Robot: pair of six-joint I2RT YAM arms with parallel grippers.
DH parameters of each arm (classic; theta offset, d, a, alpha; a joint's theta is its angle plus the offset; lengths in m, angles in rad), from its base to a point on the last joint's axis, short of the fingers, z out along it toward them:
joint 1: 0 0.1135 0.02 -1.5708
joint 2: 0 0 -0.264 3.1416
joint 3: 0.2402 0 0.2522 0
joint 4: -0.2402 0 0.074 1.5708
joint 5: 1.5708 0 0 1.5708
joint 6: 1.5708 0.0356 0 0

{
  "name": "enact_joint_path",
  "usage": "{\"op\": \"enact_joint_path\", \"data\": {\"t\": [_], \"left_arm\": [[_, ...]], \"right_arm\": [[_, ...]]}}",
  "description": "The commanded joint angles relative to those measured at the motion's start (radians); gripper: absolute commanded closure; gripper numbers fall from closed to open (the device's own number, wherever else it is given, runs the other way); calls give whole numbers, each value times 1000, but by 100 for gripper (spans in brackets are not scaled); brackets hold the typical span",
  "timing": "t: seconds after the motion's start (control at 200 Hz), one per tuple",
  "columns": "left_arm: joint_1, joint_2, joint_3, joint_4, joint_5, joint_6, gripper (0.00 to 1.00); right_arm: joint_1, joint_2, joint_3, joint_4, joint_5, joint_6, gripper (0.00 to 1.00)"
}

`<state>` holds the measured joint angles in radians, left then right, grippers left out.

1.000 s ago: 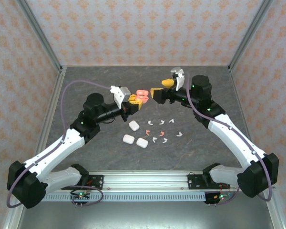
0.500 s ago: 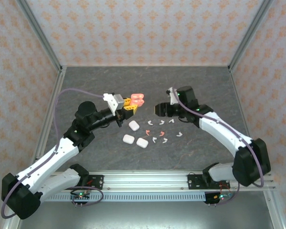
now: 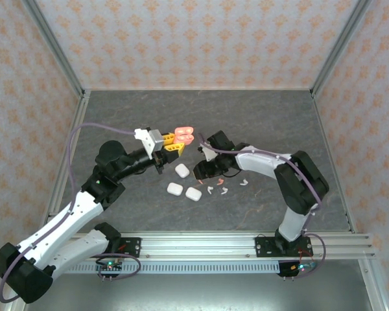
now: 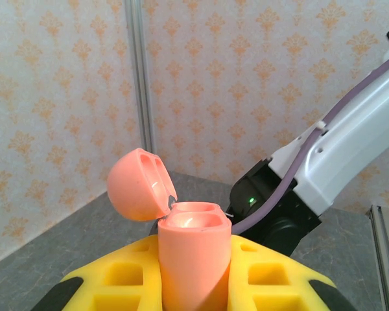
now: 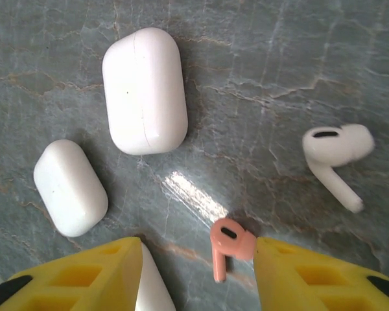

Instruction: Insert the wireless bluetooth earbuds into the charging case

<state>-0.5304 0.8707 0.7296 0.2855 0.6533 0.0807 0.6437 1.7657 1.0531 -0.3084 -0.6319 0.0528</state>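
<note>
My left gripper (image 3: 171,144) is shut on a coral-pink charging case (image 3: 184,134) and holds it above the table. In the left wrist view the case (image 4: 194,256) stands upright between the yellow fingers (image 4: 107,278), lid (image 4: 139,184) tipped open. My right gripper (image 3: 200,171) is down at the table among the earbuds. In the right wrist view a coral-pink earbud (image 5: 228,246) lies on the table between the open jaws of that gripper (image 5: 198,265). It lies below the right finger (image 5: 311,272), not touching it, and is apart from the left one. A white earbud (image 5: 334,155) lies further right.
Three white cases (image 3: 182,171) (image 3: 175,189) (image 3: 194,194) lie left of the right gripper; one (image 5: 154,285) is partly hidden behind its left finger. White earbuds (image 3: 225,190) (image 3: 244,182) lie to the right. Wallpapered walls (image 3: 181,39) enclose the dark table (image 3: 129,110).
The right gripper dropped from beside the raised case to the table, moved left over the pink earbud, and its jaws narrowed. The left arm drew slightly back with the case.
</note>
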Motion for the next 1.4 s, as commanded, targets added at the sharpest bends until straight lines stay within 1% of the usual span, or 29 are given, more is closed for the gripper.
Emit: {"op": "enact_joint_path", "data": {"t": [0.0,0.405,0.505,0.626,1.041,1.146,1.241,1.396], "left_arm": [[-5,-18,0,19,3,13,100],[-5,-15,11,0,-12,15,100],[-5,-15,15,-15,-16,17,100],[-5,-15,15,-22,-21,22,100],[-4,-10,23,-42,-33,30,100],[-5,-8,25,-42,-37,30,100],[-6,-6,29,-47,-38,32,100],[-5,-6,31,-52,-41,33,100]], "right_arm": [[12,35,57,-3,-17,-34,53],[25,113,85,-47,17,-59,54],[27,109,75,-83,34,-73,56],[28,86,55,-113,61,-79,57],[28,65,21,-140,79,-88,60],[29,68,21,-145,86,-92,65],[28,69,21,-149,90,-95,66],[28,62,21,-142,90,-96,76]]}}
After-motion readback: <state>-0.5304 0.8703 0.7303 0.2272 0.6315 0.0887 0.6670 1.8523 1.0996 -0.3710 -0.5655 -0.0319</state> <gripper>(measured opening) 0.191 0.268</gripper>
